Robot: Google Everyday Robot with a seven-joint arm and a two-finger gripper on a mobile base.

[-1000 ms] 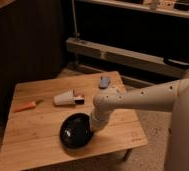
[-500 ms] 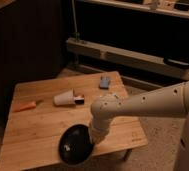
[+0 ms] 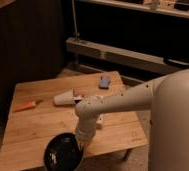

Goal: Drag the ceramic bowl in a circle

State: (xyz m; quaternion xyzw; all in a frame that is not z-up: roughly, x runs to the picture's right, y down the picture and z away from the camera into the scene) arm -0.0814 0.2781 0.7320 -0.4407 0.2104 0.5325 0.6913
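The ceramic bowl (image 3: 63,152) is round, shallow and glossy black. It sits at the front edge of the wooden table (image 3: 38,125), near the front left, and seems to overhang the edge a little. My white arm reaches in from the right and bends down to it. The gripper (image 3: 81,142) is at the bowl's right rim, pointing down at it.
A white paper cup (image 3: 64,98) lies on its side mid-table with a small dark item beside it. An orange carrot-like object (image 3: 27,105) lies at the left. A small blue-grey object (image 3: 105,81) sits at the back right. Dark shelving stands behind the table.
The bowl has been dragged toward the table's front edge and to the left. The arm and gripper followed it down and forward.
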